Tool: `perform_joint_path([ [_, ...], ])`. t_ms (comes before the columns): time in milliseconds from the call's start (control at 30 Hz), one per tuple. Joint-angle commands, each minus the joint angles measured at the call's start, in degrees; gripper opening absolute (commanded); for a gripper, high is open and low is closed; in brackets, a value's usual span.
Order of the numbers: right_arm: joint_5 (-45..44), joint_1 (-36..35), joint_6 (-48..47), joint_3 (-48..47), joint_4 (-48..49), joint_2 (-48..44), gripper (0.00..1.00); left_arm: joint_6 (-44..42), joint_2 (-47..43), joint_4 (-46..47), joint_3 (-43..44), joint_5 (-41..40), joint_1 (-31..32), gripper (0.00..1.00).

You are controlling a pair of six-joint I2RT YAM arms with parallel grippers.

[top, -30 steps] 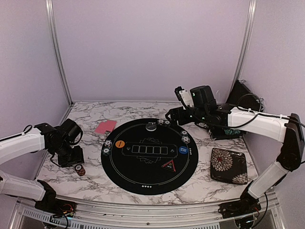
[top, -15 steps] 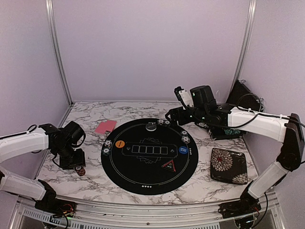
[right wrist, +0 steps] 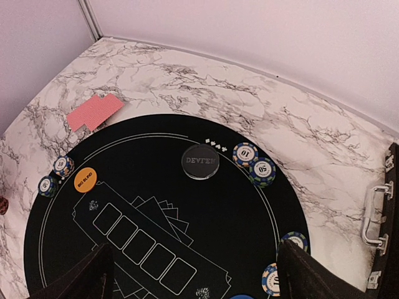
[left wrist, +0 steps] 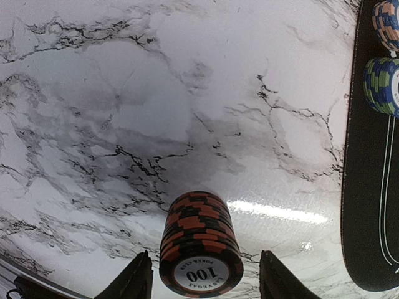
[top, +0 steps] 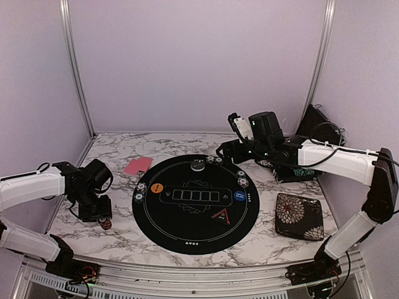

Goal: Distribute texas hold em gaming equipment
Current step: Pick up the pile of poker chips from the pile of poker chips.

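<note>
Your left gripper (left wrist: 204, 261) is down over the red-and-black chip stack (left wrist: 199, 240), which stands upright on the bare table (top: 112, 149) near its left edge, just off the left side of the round mat (top: 196, 230). The jaws are open and straddle the stack, with a thin gap on each side; neither finger (left wrist: 140, 280) looks to be touching it, though the view is tight at the bottom of the frame.

Treat the stack as loose, hard discs with smooth rims. It's probably light, but it can shear apart or spill if you pinch only the top or bottom chips. Close at mid-height, so the pads cover as many of the striped edges as they can, and lift straight up.

Your right gripper (right wrist: 198, 268) hangs above the far side of the mat, spread wide with nothing in it. The pink cards (top: 138, 165) lie near the far left corner of the table.
</note>
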State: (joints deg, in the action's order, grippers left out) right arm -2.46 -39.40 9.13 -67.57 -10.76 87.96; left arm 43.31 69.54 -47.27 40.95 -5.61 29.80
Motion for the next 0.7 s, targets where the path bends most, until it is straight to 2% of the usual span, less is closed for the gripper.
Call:
perform_joint_path([
  [0, 0.07, -0.26, -0.57, -2.34, 0.18, 0.02, 0.87, -0.08, 0.82, -1.60, -0.69, -0.59, 0.48, 0.59],
  [667, -0.07, -0.33, -1.30, -2.35, 0.03, 0.10, 0.87, 0.55, 2.26, -1.51, -0.61, -1.60, 1.14, 0.55],
])
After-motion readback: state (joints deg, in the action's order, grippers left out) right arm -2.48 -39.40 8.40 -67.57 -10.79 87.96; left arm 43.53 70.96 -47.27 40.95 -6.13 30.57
